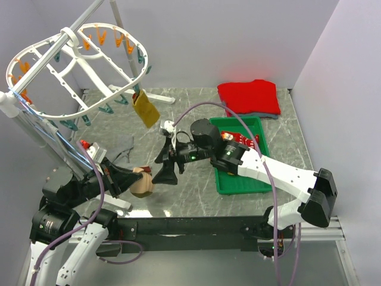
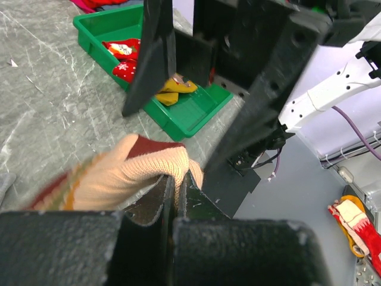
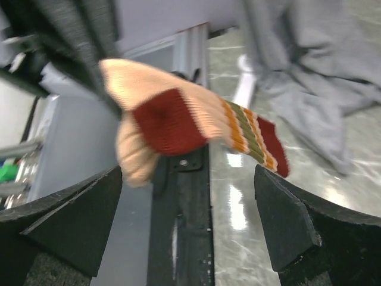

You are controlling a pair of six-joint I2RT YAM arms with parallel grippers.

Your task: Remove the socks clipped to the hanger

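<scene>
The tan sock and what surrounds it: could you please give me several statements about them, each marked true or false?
1. The left gripper is shut on the tan sock. True.
2. The right gripper is also clamped on that sock. False: its jaws stand open, facing the sock without gripping it.
3. A mustard-yellow sock hangs from the rim of the hanger. True.
4. The green tray holds nothing. False: red patterned socks lie in it.
5. The folded red garment lies inside the tray. False: it lies on the table beyond the tray's far end.
</scene>
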